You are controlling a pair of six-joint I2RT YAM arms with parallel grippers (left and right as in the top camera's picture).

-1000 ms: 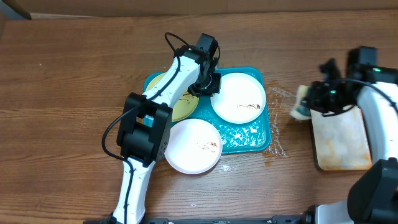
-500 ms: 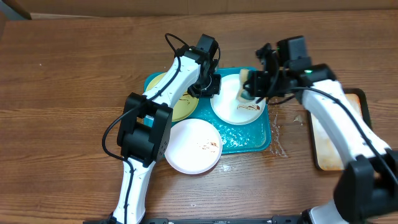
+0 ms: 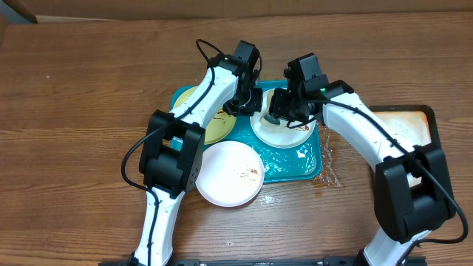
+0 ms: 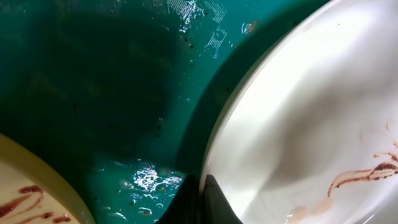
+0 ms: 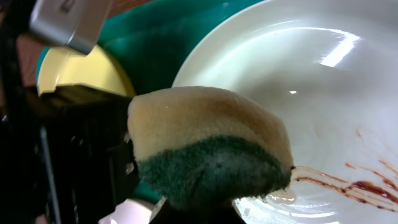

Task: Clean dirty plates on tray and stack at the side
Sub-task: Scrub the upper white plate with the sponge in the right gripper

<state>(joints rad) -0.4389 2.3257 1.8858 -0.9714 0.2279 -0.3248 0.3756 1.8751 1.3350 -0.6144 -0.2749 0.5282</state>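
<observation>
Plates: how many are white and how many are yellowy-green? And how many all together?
White plates: 2
Yellow-green plate: 1
Total: 3

A tan sponge (image 5: 208, 146), green scouring face downward, is filling the middle of the frame, overlapping the left rim of a white plate (image 5: 323, 81). Red-brown smears (image 5: 348, 183) are streaking the plate at lower right. A teal tray (image 5: 168, 40) is showing along the top, a pale yellow plate (image 5: 81, 74) at upper left, and a black arm (image 5: 68, 155) is crowding the left edge.
</observation>
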